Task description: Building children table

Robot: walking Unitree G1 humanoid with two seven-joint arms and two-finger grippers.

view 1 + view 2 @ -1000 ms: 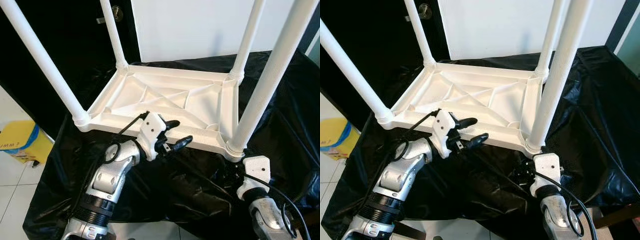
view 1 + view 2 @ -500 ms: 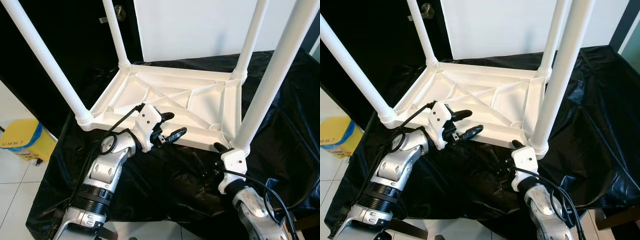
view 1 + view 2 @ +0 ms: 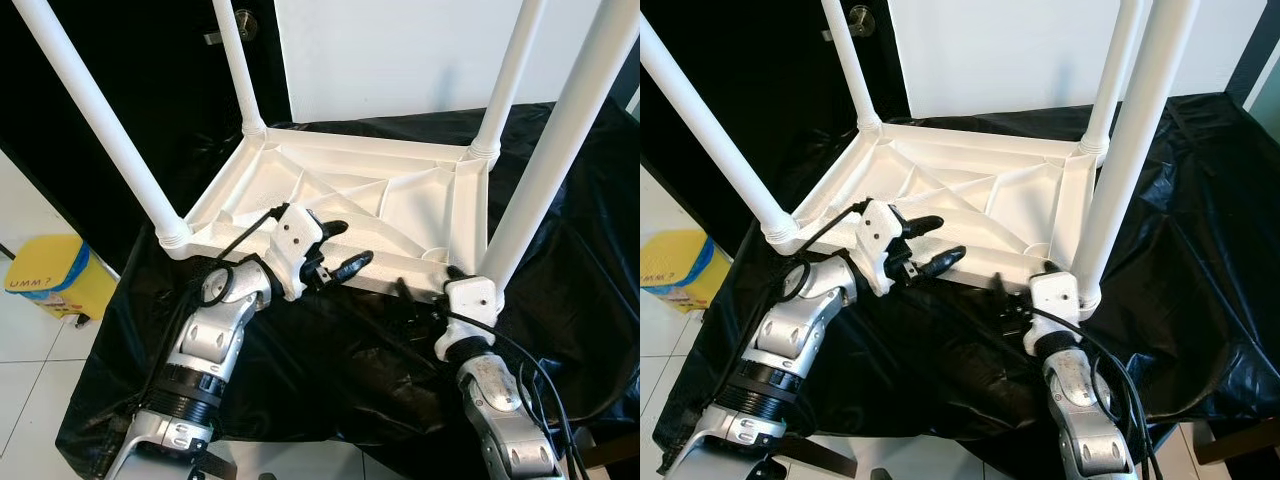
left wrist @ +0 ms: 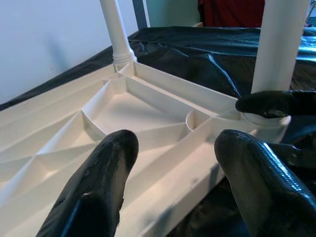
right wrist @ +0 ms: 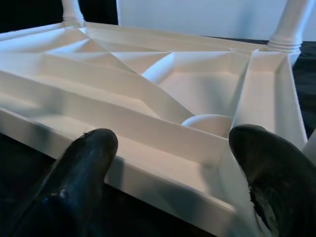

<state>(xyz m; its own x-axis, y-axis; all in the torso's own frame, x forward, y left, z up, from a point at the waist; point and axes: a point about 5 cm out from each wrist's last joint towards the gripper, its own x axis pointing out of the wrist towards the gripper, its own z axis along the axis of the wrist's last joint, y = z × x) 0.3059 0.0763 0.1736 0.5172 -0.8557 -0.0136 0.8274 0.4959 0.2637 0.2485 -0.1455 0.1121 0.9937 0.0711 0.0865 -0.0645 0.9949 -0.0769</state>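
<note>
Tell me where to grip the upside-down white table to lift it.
Probably the near side rail of the table, from the robot's side: it is a thin upright wall that open fingers can straddle. The left hand and right hand already face it, open.

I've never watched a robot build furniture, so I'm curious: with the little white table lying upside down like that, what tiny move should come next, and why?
Probably both tools should ease forward and close on the near rim of the table. The left tool and the right tool are both open, right at that edge but gripping nothing. All four legs already stand in their corners, so what likely remains is turning it upright.
</note>
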